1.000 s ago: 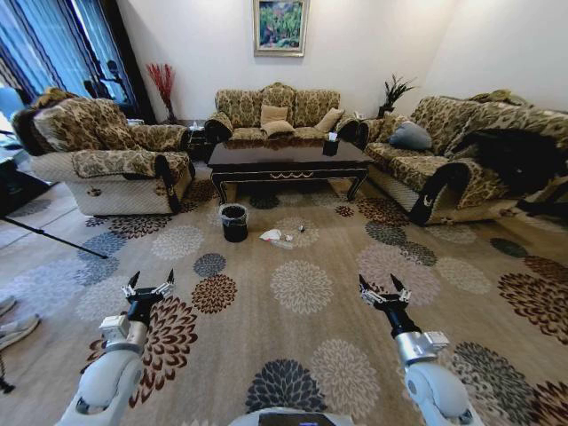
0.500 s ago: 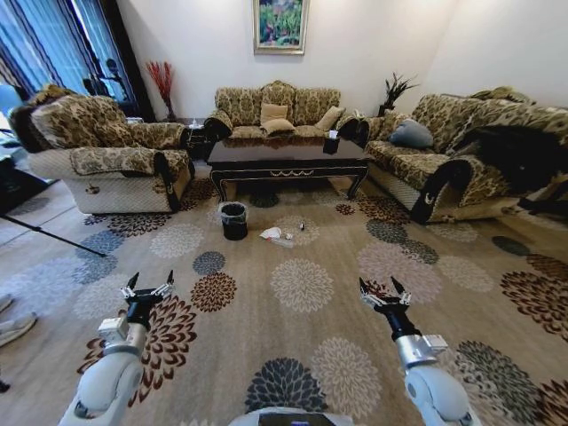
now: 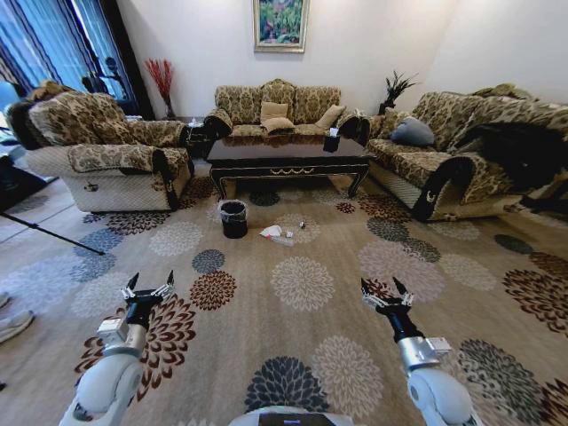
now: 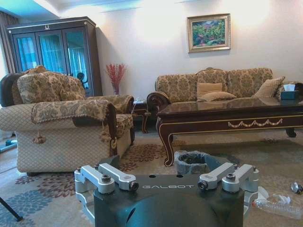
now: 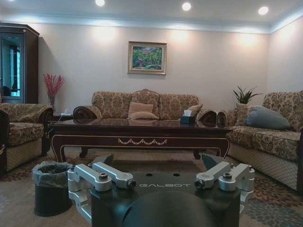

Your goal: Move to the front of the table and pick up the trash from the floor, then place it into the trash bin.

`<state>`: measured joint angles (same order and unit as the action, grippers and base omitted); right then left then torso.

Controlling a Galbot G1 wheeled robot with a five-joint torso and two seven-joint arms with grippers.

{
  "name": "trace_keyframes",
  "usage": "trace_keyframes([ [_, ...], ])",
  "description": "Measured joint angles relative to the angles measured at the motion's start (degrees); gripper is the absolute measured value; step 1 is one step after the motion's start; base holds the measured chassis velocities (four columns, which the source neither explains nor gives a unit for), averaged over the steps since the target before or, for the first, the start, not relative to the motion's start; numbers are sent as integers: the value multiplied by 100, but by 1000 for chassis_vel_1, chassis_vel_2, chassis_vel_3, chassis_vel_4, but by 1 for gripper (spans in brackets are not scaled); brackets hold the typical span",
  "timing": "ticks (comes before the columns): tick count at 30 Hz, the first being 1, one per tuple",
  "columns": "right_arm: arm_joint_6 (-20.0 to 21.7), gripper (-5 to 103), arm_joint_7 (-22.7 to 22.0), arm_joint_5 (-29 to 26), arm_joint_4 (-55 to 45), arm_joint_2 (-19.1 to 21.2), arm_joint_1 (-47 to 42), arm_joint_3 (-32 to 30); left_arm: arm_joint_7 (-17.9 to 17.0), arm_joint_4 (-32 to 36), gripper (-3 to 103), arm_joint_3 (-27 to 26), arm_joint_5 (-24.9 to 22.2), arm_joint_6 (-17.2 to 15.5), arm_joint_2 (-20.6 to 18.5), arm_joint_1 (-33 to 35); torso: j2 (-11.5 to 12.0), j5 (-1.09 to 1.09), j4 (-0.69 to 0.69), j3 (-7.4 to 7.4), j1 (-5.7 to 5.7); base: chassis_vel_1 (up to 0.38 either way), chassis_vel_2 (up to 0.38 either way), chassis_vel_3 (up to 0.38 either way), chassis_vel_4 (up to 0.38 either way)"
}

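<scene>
Both the left gripper (image 3: 148, 289) and right gripper (image 3: 385, 294) hang spread wide and empty, low ahead of the base; the room has slid slightly nearer, so the approach continues; the trash (image 3: 272, 233) lies on the floor (image 3: 302, 337) beside the trash bin (image 3: 233, 219), before the table (image 3: 288, 153).

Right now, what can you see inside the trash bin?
The trash bin shows a crinkly clear plastic liner folded over its rim. From the head view its mouth looks dark; no trash is visible inside, but the bottom is hidden. The paper wad and bottle lie on the floor beside it.
</scene>
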<state>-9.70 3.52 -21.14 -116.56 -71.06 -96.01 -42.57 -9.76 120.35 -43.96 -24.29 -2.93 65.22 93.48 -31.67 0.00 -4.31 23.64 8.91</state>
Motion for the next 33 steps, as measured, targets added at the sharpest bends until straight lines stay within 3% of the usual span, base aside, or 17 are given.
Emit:
trace_keyframes([
  [33, -44, 100, 15, 100, 42, 2, -61, -52, -37, -195, 100, 45, -140, -50, -114, -194, 767, 0, 0, -469, -297, 0, 0, 0, 0],
])
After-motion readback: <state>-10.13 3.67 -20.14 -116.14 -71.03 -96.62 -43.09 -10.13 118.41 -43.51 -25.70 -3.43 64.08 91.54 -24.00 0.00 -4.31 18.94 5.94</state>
